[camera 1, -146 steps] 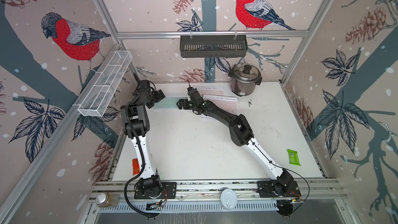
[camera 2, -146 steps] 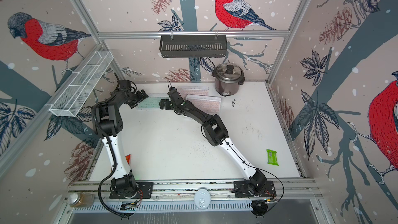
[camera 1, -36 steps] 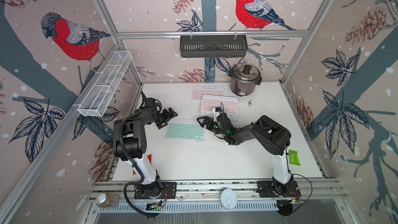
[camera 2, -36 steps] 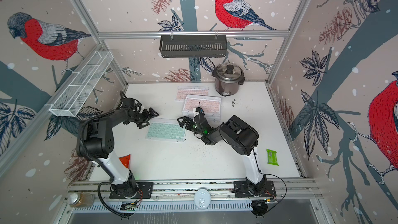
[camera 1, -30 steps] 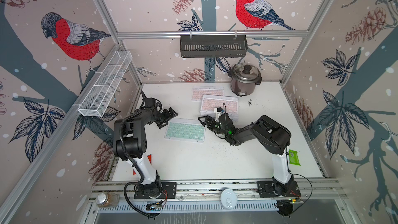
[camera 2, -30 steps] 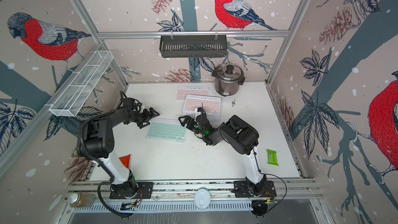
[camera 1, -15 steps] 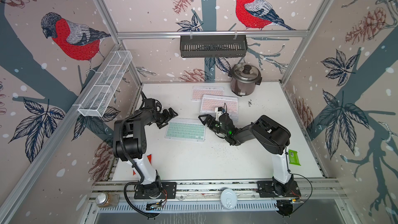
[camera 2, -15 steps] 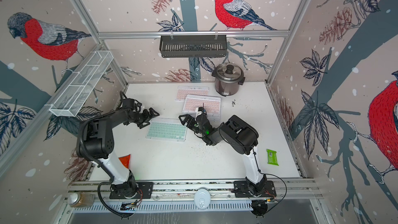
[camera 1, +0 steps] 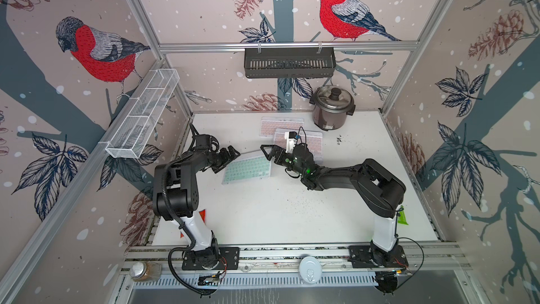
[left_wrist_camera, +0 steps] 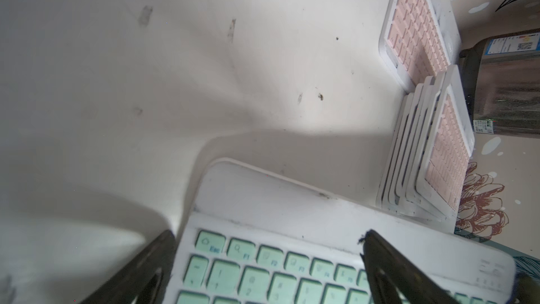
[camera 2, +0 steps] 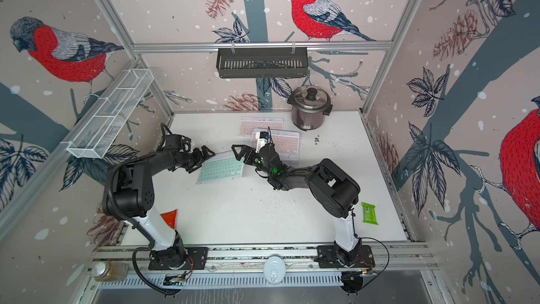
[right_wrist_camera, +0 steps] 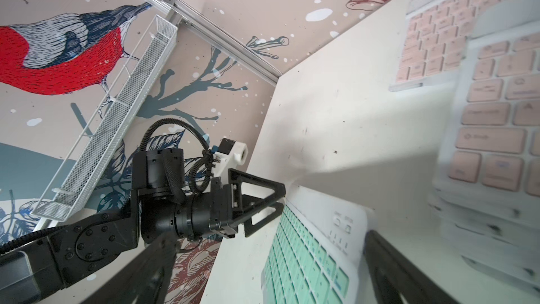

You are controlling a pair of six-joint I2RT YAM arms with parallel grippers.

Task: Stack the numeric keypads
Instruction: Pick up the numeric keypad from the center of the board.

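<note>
Starting at the left of a top view, the left gripper (camera 1: 228, 159) sits at the left end of the mint-green keypad (camera 1: 247, 168), just left of the frame's centre. Its jaws stand apart. In the left wrist view 1 finger (left_wrist_camera: 140, 270) shows off the keypad's short edge while the other crosses the keys. Nothing is clamped, and I cannot tell whether either finger touches the frame.

The keypad appears to sit slightly askew, its right end raised off the white table (camera 1: 263, 214). About 5 seconds ago it was at the back left of the table, in the upper middle of the frame, with both arms stretched out to it. By 1 second ago it had reached roughly its present spot, but its right end has swung up and back since.

Right of it, the right gripper (camera 1: 267, 154) is spread as wide as it goes and holds nothing. Over the last second it has crept from the keypad's right end up toward its upper right corner.

Further right, half hidden behind that wrist, stands the pile of keypads (camera 1: 314, 144), topped in pink. The left wrist view shows several white frames layered under it. 1 more pink keypad (camera 1: 280, 125) lies alone just behind, its near edge meeting the pile.

So the keypad is still being moved. The green keypad is within both arms' reach but not yet on the pile, and a real grasp and lift probably comes next.
</note>
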